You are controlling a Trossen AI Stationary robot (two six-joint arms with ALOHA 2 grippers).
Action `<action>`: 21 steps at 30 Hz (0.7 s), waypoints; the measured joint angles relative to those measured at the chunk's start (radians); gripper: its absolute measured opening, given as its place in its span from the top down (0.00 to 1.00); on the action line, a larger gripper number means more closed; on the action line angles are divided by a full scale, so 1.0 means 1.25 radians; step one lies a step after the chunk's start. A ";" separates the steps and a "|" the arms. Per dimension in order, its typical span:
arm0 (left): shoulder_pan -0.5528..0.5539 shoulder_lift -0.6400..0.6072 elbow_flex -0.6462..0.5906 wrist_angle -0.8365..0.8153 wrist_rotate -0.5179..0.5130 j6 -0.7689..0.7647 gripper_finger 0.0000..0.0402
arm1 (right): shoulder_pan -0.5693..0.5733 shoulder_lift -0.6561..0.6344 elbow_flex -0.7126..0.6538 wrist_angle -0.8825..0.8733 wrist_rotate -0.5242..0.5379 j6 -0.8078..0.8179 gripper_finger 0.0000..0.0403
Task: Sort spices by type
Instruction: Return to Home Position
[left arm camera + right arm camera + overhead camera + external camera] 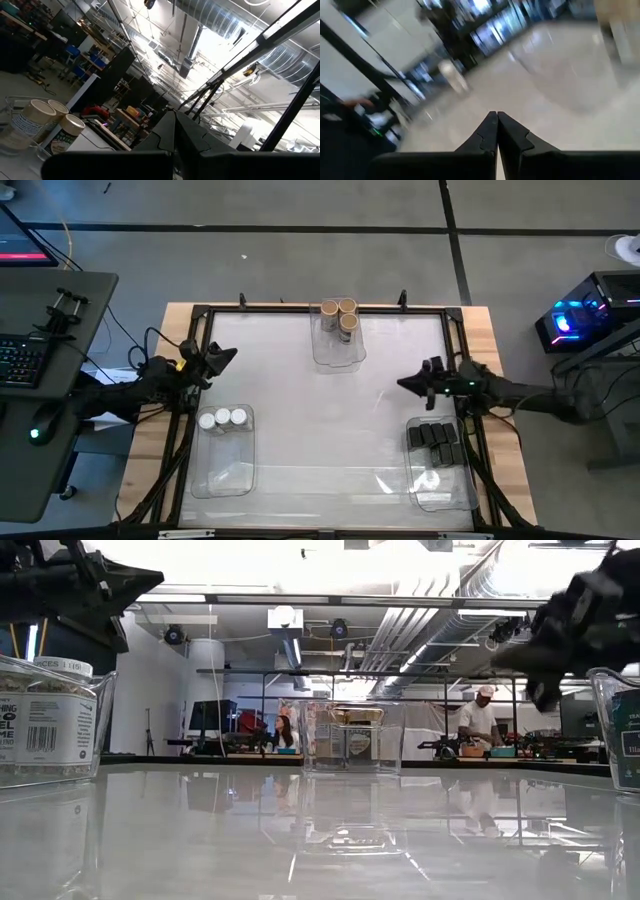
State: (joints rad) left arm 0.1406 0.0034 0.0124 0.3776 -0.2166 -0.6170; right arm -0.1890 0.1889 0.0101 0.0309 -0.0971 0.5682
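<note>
1. High view: the left claw (228,356) hangs over the left edge of the worktop (320,430), and the right claw (408,385) hangs over its right side. Both are well apart from every container. Three tan-lidded jars (340,314) stand clustered in the far bin (338,358) at the middle of the far edge. Three white-lidded jars (222,418) stand in a row at the far end of the left bin (222,472). The black boxes (436,440) lie packed in the far half of the right bin (445,492).
2. Low view: both arms show raised above the worktop, at the upper corners. One white-lidded jar shows through the left bin's wall, and the far bin stands in the centre. In the room behind, a person (484,718) stands at a bench and a second person (283,732) is farther left.
3. Left wrist view: the left claw's fingers (167,132) are pressed tip to tip with nothing between them. The tan-lidded jars show beyond.
4. Right wrist view: the right claw's fingers (489,134) meet the same way, empty. Everything past them is blurred.
</note>
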 joint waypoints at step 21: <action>-0.030 0.000 0.000 -0.055 -0.003 0.000 1.00 | -0.001 -0.141 0.000 0.042 -0.019 0.000 1.00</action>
State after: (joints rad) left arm 0.1030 0.0032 0.0120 0.3084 -0.2204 -0.6170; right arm -0.1898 0.0132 0.0098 0.0828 -0.1207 0.5682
